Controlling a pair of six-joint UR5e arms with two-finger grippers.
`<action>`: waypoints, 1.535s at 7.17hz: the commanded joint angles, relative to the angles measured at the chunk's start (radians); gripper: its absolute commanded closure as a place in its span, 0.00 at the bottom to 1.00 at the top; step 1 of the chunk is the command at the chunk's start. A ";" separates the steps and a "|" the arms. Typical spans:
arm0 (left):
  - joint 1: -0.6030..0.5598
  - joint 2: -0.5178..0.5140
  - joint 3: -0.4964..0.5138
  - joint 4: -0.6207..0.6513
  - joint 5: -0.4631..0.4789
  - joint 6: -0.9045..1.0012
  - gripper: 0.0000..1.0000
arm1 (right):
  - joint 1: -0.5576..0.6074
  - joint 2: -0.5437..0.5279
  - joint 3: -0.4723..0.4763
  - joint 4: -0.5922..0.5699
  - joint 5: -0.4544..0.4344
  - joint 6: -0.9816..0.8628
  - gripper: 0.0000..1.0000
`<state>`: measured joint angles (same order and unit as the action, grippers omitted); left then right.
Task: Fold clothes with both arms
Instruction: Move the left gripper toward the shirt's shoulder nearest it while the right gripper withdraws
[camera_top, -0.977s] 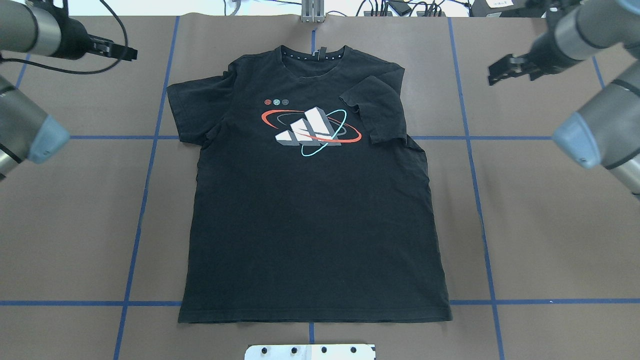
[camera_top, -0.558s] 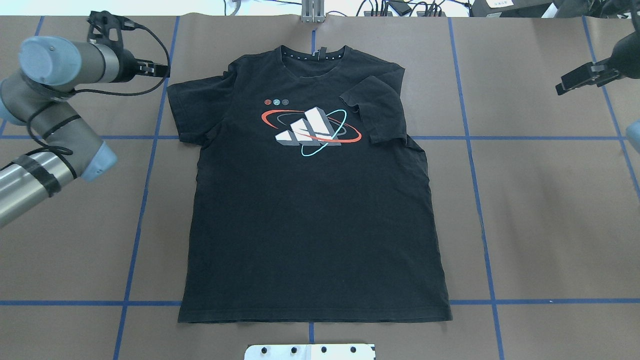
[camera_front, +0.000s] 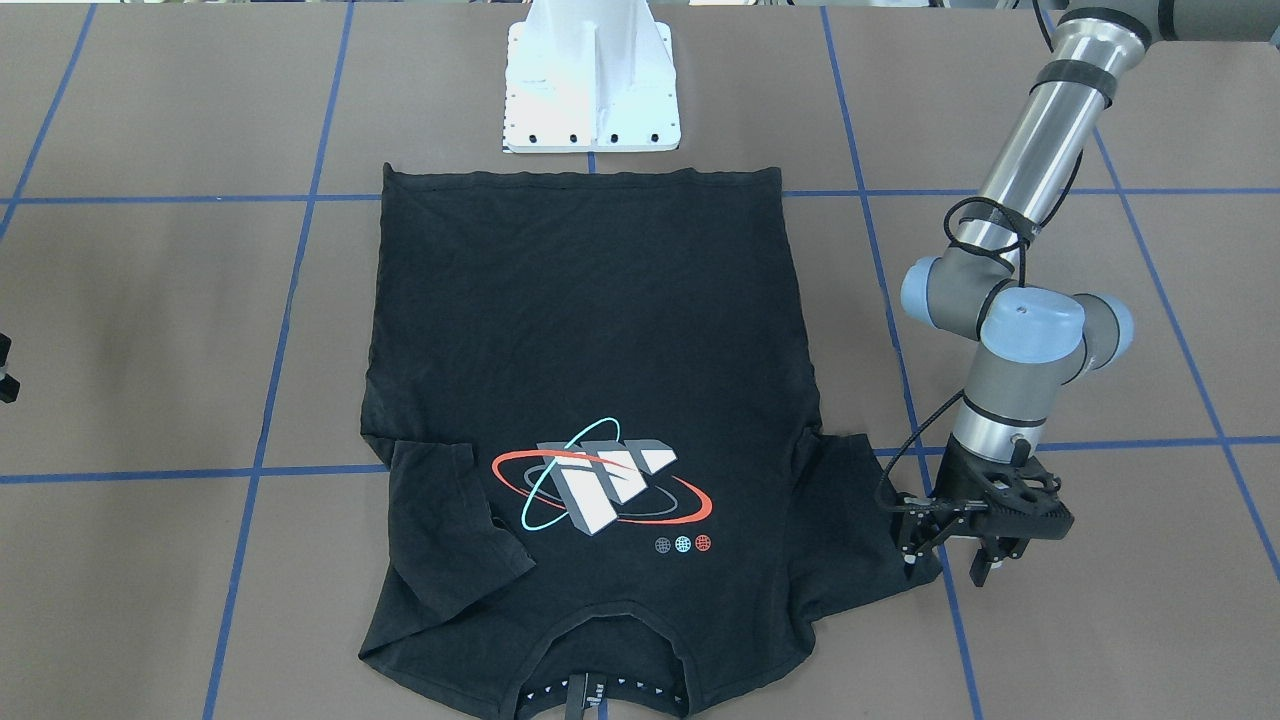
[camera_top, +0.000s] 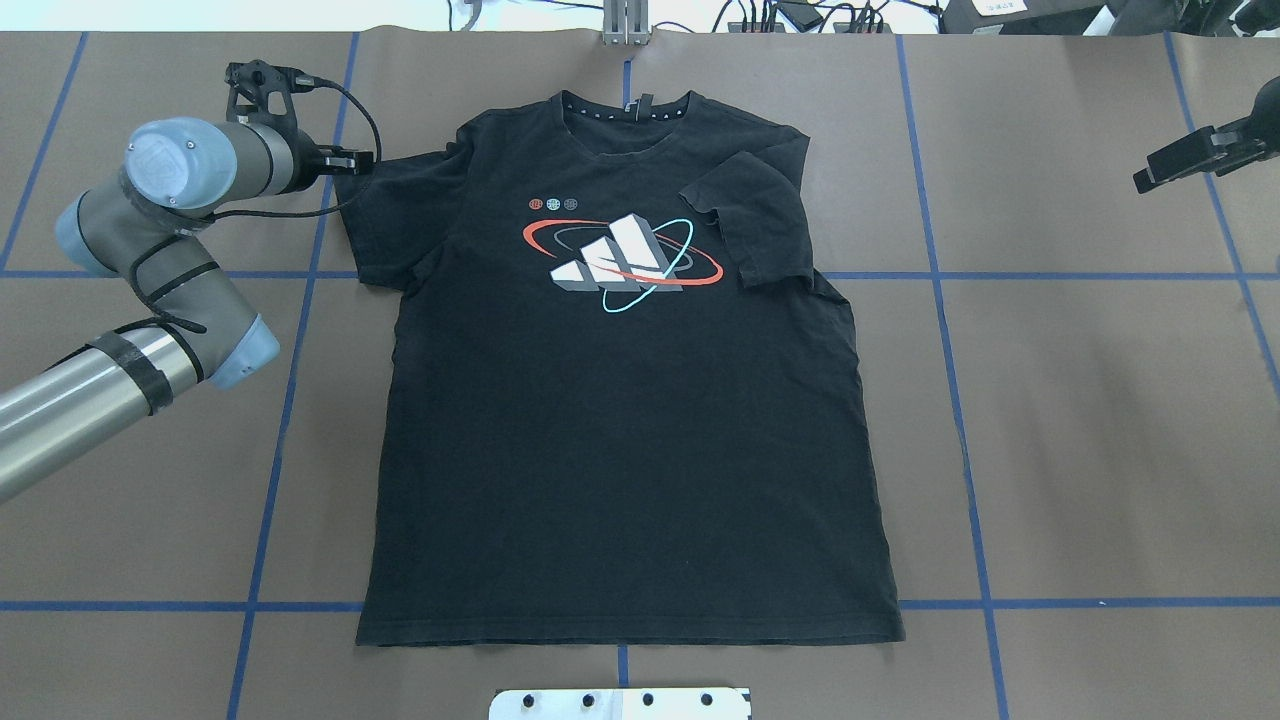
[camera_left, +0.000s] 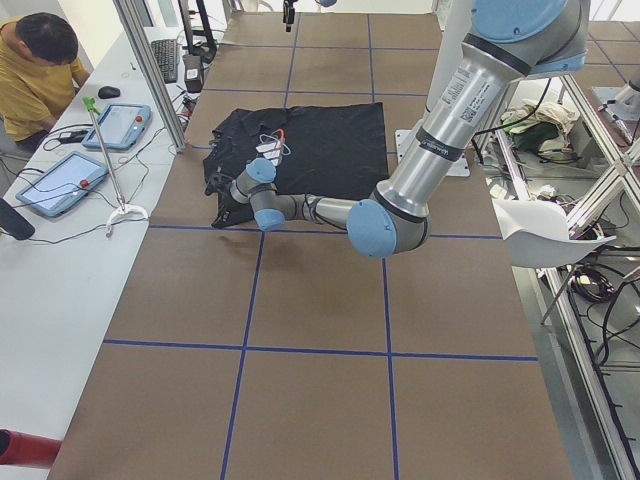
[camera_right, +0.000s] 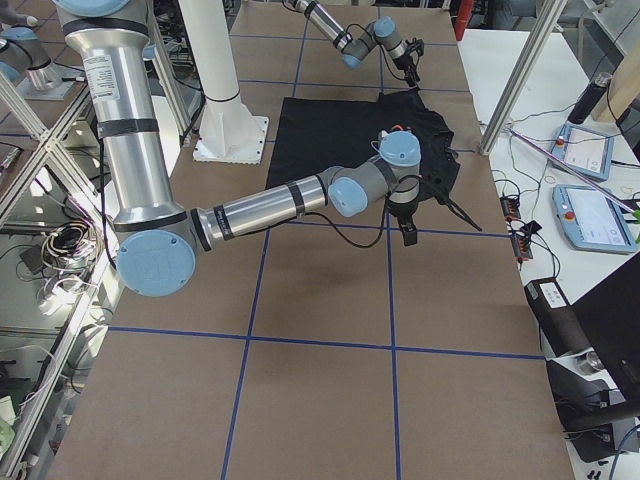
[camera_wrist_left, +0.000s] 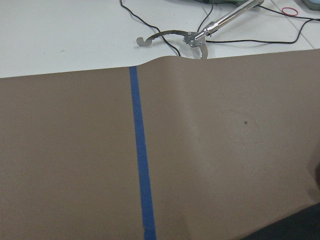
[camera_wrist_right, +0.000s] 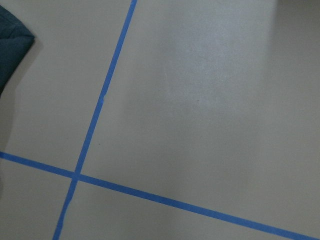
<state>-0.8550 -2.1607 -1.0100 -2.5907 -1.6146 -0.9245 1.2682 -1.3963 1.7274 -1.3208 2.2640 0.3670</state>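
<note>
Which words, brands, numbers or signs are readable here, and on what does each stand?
No word or number can be read.
T-shirt: its logo is three stripes and rings, no letters.
The neck label: too small to read.
The sticker on the left arm: too blurred.

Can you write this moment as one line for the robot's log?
left tool: open, at T-shirt sleeve edge | right tool: away from T-shirt, grip unclear | T-shirt: flat, logo up, one sleeve folded in

On my remote feed: brown counter (camera_top: 1100, 450) gridded with blue tape (camera_top: 1000, 275); white pedestal (camera_front: 590, 90) at far edge; yellow-shirted operator (camera_left: 35, 75) seated beside tablet (camera_left: 60, 183).
</note>
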 joint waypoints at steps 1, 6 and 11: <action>0.010 -0.001 0.002 0.000 0.004 -0.002 0.37 | 0.000 0.000 0.000 0.000 0.000 0.001 0.00; 0.011 0.004 0.008 0.000 0.004 -0.002 0.49 | 0.000 0.000 0.000 0.000 0.000 0.001 0.00; 0.011 0.004 0.014 -0.002 0.004 -0.004 0.60 | -0.001 0.003 0.000 0.000 0.000 0.003 0.00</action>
<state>-0.8437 -2.1568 -0.9952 -2.5924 -1.6107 -0.9280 1.2684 -1.3942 1.7273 -1.3208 2.2641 0.3692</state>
